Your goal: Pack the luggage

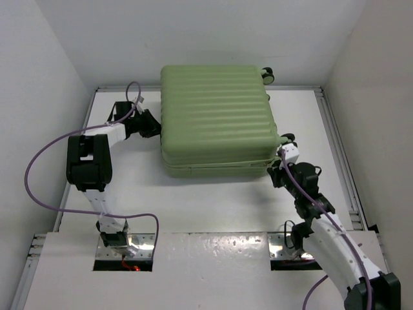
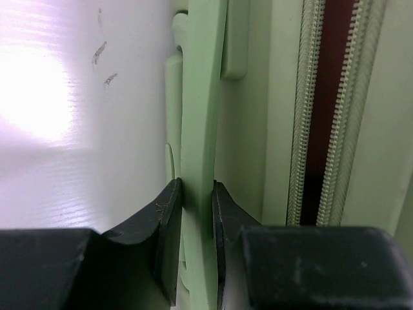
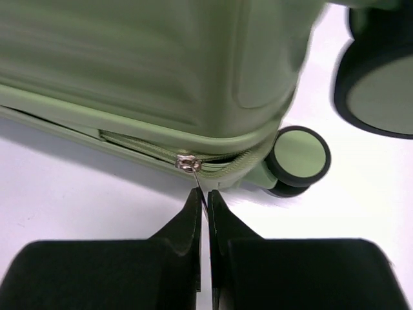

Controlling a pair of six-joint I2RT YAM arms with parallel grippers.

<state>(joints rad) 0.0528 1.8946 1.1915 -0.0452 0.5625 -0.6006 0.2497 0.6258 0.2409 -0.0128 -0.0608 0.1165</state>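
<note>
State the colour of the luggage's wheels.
The wheels have light-green faces with black rims; the right wrist view shows it best.

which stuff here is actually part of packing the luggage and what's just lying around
Part of the job:
- luggage, lying closed
- its side handle, clamped by the left end effector
- its zipper pull, pinched by the right end effector

Just there:
- table under it
- purple cable looping off the left arm
</note>
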